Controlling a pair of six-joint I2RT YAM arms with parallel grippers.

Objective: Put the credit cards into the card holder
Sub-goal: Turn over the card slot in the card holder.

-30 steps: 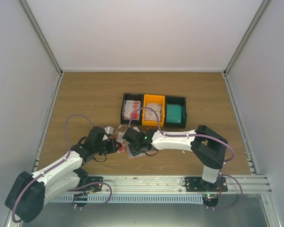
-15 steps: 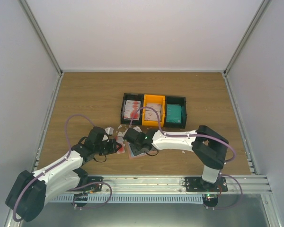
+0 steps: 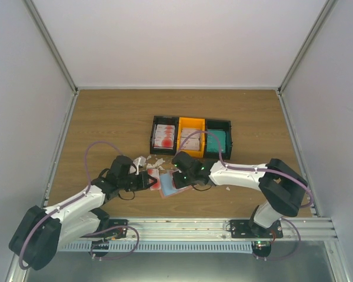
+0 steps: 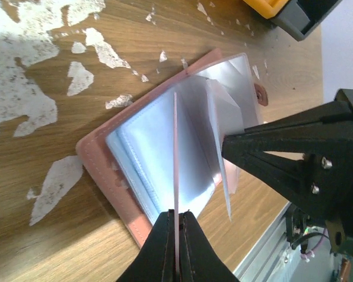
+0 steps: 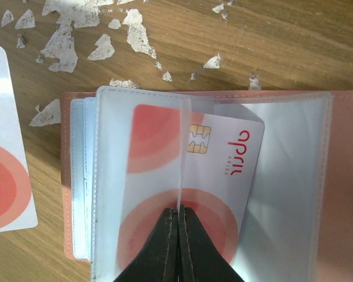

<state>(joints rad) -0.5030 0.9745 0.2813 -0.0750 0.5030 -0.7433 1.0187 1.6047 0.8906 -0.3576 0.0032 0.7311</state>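
On the wooden table (image 3: pixel 106 117), between the two arms: card holder (image 3: pixel 167 187), salmon-pink, lying open with its clear sleeves fanned. Item one, a credit card with red print and a chip (image 5: pixel 223 158), sits partly inside a sleeve with the chip end exposed, so it is judged not fully seated. Right gripper (image 5: pixel 178 218): fingers pressed together, apparently nipping the edge of a sleeve leaf over that card. Left gripper (image 4: pixel 176 226): fingers clamped on a second card (image 4: pixel 175 158), held edge-on just above the open holder and not yet inserted. Another red-print card (image 5: pixel 6 170) shows at the left edge of the right wrist view; whether it is the held one cannot be told. Black-and-orange tray (image 3: pixel 191 120), behind the holder: card stacks in all three compartments. White scraps (image 5: pixel 62 38) litter the wood nearby. Assessment: early stage, most cards left to load.
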